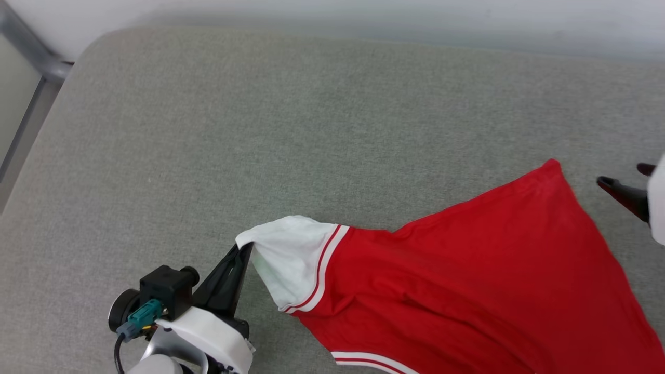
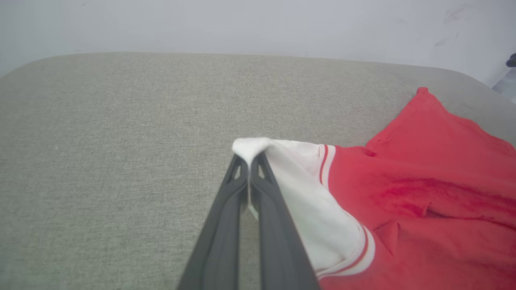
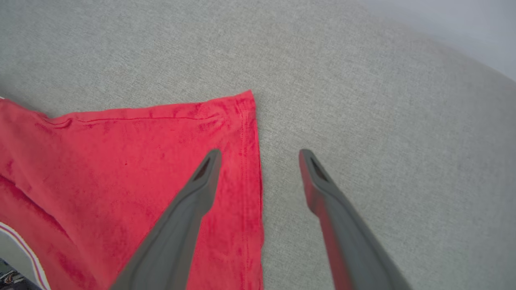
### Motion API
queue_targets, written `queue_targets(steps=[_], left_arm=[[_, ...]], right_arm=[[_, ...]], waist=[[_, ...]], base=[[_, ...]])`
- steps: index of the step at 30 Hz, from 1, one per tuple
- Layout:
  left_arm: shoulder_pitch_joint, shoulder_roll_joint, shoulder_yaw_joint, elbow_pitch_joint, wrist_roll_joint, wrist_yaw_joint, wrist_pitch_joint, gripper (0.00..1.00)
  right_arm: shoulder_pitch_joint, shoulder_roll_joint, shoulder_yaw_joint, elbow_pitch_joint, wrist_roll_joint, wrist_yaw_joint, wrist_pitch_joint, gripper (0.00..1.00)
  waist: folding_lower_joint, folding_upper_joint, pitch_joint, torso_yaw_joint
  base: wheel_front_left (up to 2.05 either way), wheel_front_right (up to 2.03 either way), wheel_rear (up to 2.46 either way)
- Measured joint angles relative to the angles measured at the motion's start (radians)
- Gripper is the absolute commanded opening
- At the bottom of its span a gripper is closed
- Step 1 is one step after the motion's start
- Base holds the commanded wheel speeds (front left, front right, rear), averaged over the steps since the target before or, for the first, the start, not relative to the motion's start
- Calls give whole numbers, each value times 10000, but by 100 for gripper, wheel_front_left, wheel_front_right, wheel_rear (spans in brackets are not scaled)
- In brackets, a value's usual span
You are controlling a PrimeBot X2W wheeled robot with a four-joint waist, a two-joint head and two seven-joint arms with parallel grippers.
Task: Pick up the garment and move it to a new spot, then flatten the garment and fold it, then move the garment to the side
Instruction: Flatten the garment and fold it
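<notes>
Holding the shirt [image 1: 467, 270] taut for flattening

Left gripper [image 2: 250, 159] pinches the white sleeve tip [image 2: 252, 146], holding it out left, likely to keep the cloth stretched. Right gripper [image 3: 260, 155] hangs spread over the far right hem corner [image 3: 242, 106], gripping nothing. The shirt lies on the grey pad [image 1: 260, 130], near right: red body, striped trim, shallow creases.
</notes>
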Motion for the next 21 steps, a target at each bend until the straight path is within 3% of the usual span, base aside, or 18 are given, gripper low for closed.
queue_targets(steps=[9, 21], left_arm=[[-543, -291, -134, 138, 174, -184, -44, 0], [-973, -589, -209, 468, 272, -389, -130, 0]], right_arm=[[-1796, 621, 1285, 2481, -537, 2, 77, 100], [-1968, 832, 2236, 4637, -280, 0, -1158, 100]], waist=[[0, 0, 674, 459], [-2, 0, 1237, 770]], base=[[0, 0, 0], [0, 0, 0]])
